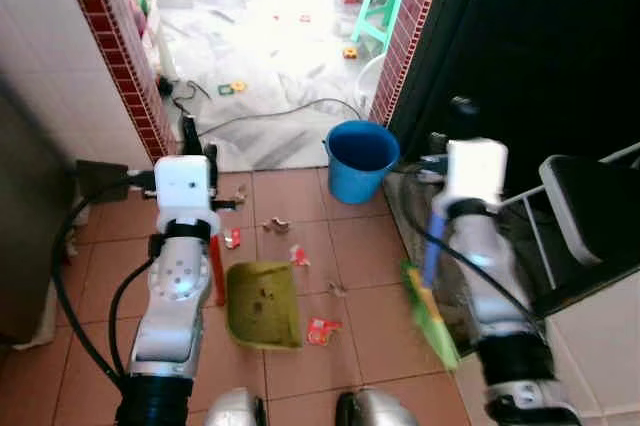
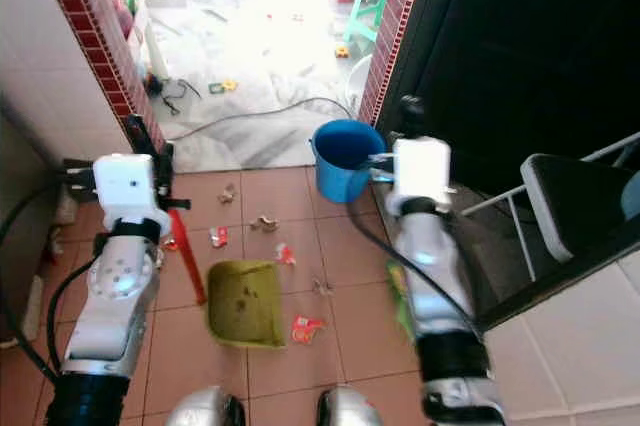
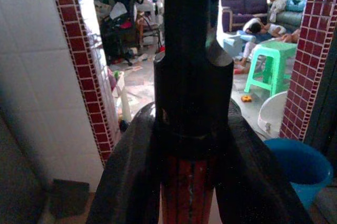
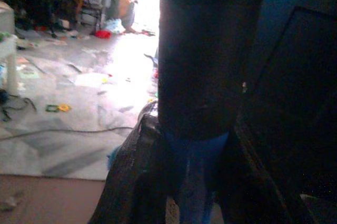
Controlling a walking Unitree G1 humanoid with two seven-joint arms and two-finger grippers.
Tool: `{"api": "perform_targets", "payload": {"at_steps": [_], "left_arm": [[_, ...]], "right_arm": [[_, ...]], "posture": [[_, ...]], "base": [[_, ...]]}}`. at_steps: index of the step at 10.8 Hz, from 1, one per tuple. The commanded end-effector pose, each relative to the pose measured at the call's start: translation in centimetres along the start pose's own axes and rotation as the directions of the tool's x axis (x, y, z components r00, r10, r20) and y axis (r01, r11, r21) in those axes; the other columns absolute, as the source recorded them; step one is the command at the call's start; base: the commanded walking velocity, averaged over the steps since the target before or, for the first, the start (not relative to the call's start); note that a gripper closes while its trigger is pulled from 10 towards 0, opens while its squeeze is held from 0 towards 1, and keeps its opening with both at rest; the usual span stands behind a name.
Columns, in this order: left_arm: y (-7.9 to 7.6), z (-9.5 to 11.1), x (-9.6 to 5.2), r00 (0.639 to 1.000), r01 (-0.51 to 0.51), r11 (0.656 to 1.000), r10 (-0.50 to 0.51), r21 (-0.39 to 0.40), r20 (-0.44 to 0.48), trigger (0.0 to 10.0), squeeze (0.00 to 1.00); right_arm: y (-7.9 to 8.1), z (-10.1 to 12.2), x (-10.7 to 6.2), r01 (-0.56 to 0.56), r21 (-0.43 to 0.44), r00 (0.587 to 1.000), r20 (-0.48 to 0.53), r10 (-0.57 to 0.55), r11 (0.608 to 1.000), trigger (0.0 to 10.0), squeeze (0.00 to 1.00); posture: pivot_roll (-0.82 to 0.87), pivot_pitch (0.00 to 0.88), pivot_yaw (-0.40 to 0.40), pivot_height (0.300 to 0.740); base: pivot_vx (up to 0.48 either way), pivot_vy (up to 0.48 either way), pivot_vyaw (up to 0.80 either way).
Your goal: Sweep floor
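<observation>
**op_remote:** Dustpan (image 1: 264, 303) sits flat on the terracotta floor (image 1: 300, 206) right in front of the robot's feet, mouth facing right, toward the broom. I've got the left gripper (image 3: 190, 182) with its jaws clamped round the red handle (image 1: 217, 268), holding it upright so the pan stays planted while I work the other side. In the left wrist view the black fingers (image 3: 129, 176) hug that red shaft on both sides.

**tilefan:** And the broom?

**op_remote:** Right gripper (image 4: 195, 182) has its jaws closed on the blue broom handle (image 1: 430, 258), green bristle head (image 1: 432, 316) down at the floor off to the right of the pan. It's angled, I reckon, so I can drag inward toward the pan.

**tilefan:** Much left to sweep?

**op_remote:** Yeah. Wrappers (image 1: 322, 330) lie just beside the pan's right edge, more scraps (image 1: 277, 226) further out toward the blue bucket (image 1: 361, 158). Looks like a few bits inside the pan already, hard to tell. I'd call it early-to-mid. Cable (image 1: 270, 114) beyond the threshold is something I'd keep the bristles clear of.
</observation>
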State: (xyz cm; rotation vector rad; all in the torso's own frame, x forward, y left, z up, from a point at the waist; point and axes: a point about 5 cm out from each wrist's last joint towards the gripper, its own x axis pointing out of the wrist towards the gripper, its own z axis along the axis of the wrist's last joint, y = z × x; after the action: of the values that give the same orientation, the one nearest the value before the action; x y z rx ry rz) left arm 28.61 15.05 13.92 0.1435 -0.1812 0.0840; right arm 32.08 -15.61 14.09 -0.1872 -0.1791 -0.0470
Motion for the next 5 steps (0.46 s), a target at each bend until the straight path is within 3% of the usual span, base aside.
{"api": "perform_targets", "payload": {"at_steps": [1,2,5], "left_arm": [[-0.2,0.9,0.2,0.998,-0.001,0.999,-0.002,0.051,0.062,10.0,0.00],[-0.8,0.3,0.3,0.999,-0.005,0.997,0.002,0.081,0.038,10.0,0.00],[-2.4,-1.4,1.0,0.998,0.025,0.998,-0.022,0.051,-0.051,10.0,0.00]], "right_arm": [[-0.4,0.7,0.4,0.014,0.006,0.999,0.035,-0.014,1.000,10.0,0.00],[-0.5,0.6,0.4,0.013,0.015,1.000,0.028,-0.013,1.000,10.0,0.00],[-0.9,0.3,0.8,0.037,0.054,0.999,-0.003,-0.037,0.998,10.0,0.00]], "posture": [[0.00,0.098,-0.039,0.740],[0.00,0.100,-0.042,0.740],[-0.02,0.096,-0.041,0.740]], "base": [[0.000,0.000,0.00],[0.000,0.000,0.00],[0.000,0.000,0.00]]}}
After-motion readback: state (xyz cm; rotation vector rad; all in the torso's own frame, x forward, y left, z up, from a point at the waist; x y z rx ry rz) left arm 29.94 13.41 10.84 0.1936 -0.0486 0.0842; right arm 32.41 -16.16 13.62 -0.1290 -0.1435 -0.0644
